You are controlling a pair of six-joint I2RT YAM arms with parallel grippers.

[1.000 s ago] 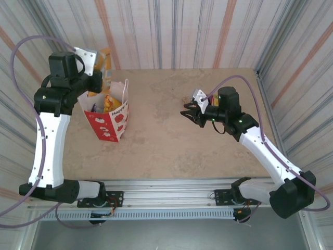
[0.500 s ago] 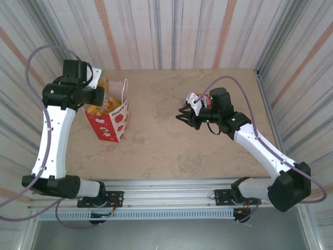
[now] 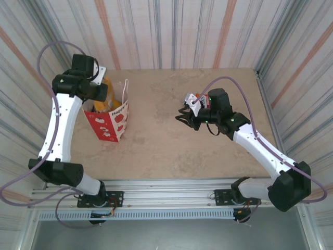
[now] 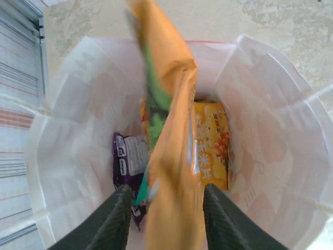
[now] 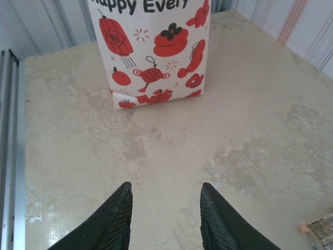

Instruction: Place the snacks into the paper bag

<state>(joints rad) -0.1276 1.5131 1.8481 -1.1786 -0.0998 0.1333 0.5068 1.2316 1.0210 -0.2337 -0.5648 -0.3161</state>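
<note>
The left pincer [image 4: 166, 221] is opening and letting go of the orange packet [image 4: 169, 104], its long axis running down toward the open mouth of the paper bag [image 4: 73, 120], which stands at the worktop's [image 3: 166, 146] 9 o'clock. The right pincer [image 3: 183, 115] gapes wide and empty, aimed toward 9 o'clock.

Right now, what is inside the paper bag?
Inside the paper bag lie a yellow packet and a purple packet. The left gripper is letting go of an orange packet down the middle, hiding whatever lies under it.
</note>
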